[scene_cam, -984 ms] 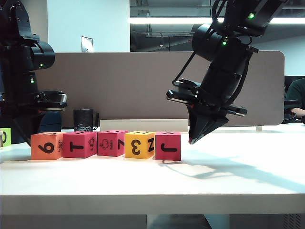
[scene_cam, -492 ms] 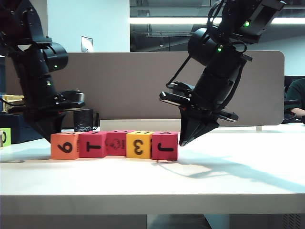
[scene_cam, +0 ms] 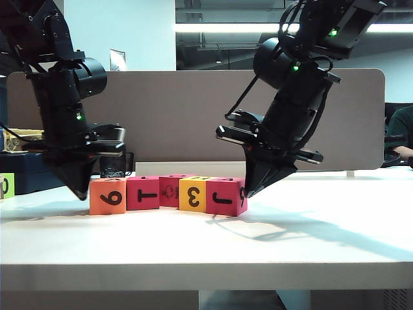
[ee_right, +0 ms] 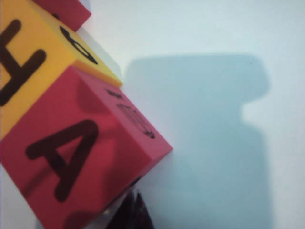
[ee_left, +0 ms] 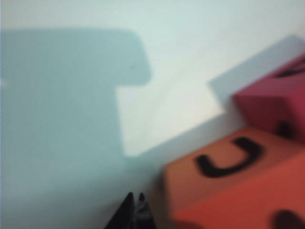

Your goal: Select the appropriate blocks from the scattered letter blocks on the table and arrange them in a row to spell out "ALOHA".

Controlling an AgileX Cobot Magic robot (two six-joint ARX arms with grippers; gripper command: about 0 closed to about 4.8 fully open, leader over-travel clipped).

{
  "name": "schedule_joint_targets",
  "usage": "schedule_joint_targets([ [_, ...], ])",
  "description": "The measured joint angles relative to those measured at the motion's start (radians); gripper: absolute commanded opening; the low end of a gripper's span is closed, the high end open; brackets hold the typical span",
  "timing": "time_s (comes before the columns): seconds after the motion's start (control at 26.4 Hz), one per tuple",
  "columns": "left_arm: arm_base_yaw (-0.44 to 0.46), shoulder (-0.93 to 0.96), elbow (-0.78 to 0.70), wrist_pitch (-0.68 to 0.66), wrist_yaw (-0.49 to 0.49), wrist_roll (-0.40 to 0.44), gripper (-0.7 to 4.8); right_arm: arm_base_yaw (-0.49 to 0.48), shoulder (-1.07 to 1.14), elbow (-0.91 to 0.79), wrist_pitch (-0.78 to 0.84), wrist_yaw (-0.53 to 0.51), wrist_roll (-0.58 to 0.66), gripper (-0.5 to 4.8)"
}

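Five letter blocks stand in a tight row on the white table [scene_cam: 310, 239]: orange "6" [scene_cam: 108, 196], pink "T" [scene_cam: 142, 192], a pink logo block [scene_cam: 169, 190], yellow "3" [scene_cam: 193, 194] and pink "J" [scene_cam: 226, 197]. My left gripper [scene_cam: 82, 194] is shut, its tip at the orange block's left side. My right gripper [scene_cam: 247, 192] is shut too, tip at the J block's right side. In the left wrist view the left gripper [ee_left: 135, 196] sits beside the orange block [ee_left: 228, 191]. In the right wrist view the right gripper [ee_right: 136, 196] is beside the pink block [ee_right: 71, 157], whose top reads "A"; the yellow block [ee_right: 28, 62] is next to it.
A grey-brown divider panel [scene_cam: 193, 116] runs behind the table. A black mug [scene_cam: 115, 165] stands behind the row. A lime-green block [scene_cam: 6, 186] sits at the far left edge. The table's thick front edge [scene_cam: 206, 276] is near the camera.
My left gripper has swung right, pushing the orange block and closing the gaps in the row. My right gripper came left against the J block, which turned slightly.
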Motion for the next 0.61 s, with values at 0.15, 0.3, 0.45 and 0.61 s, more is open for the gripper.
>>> schedule_joint_targets([
  [0.15,0.01,0.0,0.011,-0.015,-0.098,0.003,-0.06,-0.001,0.0,0.0,0.0,0.003,0.0,-0.05],
  [0.3,0.005,0.001,0.067,-0.046,-0.117,0.005,-0.06,0.0,0.002,0.057,-0.051,0.042,-0.006,-0.05],
  [0.45,0.007,0.001,0.19,-0.106,-0.125,0.005,-0.06,0.0,-0.008,0.159,-0.123,0.132,-0.06,-0.05],
  [0.61,0.008,0.0,0.246,-0.116,0.04,0.005,-0.06,0.0,-0.019,0.212,-0.132,0.13,-0.065,-0.05],
])
